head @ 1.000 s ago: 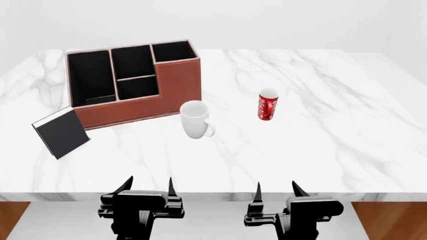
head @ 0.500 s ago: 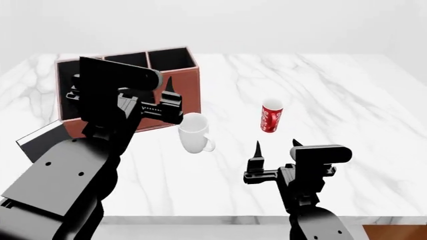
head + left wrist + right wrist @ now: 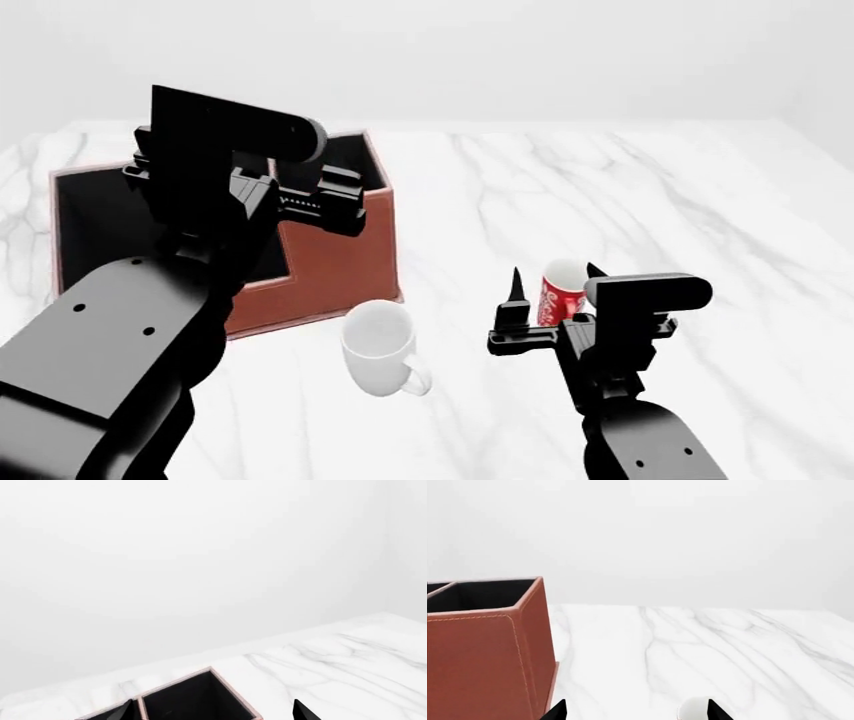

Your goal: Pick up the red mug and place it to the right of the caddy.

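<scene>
The red mug [image 3: 559, 296] with white lettering stands on the marble table to the right of the caddy. My right gripper [image 3: 553, 276] is open short of it, above its rim, and holds nothing. In the right wrist view only the mug's white rim [image 3: 694, 710] shows, close to one fingertip of the right gripper [image 3: 637, 711]. The reddish-brown caddy [image 3: 340, 265] stands at the left and also shows in the right wrist view [image 3: 490, 650]. My left gripper [image 3: 324, 196] is open above the caddy; its wrist view shows the left gripper [image 3: 213, 713] over a black-lined compartment [image 3: 190, 700].
A larger plain white mug [image 3: 379, 352] stands in front of the caddy's right corner, left of my right gripper. My left arm [image 3: 120, 340] covers the table's left side and part of the caddy. The marble table [image 3: 694, 200] stretches to the right and back.
The head view has shifted and things sit lower in it. My right gripper now stands short of the red mug, above its rim. My left gripper stays raised over the caddy.
</scene>
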`<state>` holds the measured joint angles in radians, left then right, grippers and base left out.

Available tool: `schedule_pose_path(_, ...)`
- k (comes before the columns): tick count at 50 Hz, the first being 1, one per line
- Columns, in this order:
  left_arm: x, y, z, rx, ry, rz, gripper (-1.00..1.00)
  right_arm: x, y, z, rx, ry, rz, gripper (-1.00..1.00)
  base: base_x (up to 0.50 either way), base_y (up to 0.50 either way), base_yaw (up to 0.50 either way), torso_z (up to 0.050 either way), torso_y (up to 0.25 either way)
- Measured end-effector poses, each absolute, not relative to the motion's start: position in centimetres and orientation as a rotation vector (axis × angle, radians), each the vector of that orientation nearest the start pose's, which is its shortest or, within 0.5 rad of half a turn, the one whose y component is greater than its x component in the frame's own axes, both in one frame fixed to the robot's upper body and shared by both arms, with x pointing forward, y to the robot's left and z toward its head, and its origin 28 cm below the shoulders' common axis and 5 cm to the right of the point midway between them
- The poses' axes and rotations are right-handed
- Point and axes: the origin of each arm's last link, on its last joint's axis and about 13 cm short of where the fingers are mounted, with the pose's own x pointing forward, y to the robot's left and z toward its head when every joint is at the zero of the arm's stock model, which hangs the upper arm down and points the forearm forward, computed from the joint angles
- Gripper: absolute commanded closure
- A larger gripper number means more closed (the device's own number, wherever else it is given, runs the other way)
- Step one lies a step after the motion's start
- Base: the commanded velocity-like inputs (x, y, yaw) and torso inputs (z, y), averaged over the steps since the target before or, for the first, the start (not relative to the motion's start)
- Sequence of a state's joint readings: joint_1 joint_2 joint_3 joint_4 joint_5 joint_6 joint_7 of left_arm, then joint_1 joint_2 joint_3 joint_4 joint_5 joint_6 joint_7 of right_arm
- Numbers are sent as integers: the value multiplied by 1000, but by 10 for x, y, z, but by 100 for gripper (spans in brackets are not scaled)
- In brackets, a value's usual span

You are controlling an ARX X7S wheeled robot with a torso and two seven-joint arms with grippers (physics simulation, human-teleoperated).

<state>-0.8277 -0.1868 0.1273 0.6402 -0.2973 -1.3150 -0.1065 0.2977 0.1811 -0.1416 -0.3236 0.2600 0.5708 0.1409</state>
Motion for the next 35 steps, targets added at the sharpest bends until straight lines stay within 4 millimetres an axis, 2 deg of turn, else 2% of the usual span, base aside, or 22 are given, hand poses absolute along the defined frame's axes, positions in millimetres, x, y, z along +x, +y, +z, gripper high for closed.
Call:
schedule_pose_path(26,265,205,250,159,-117,-153,-100,257,-96,109,5,-6,111,-100,500,0,0,0,2)
schedule_pose_path(35,265,206,250,158,-118,-152,-100,257,-96,108,5,-7,111,-100,18,0,0,0,1)
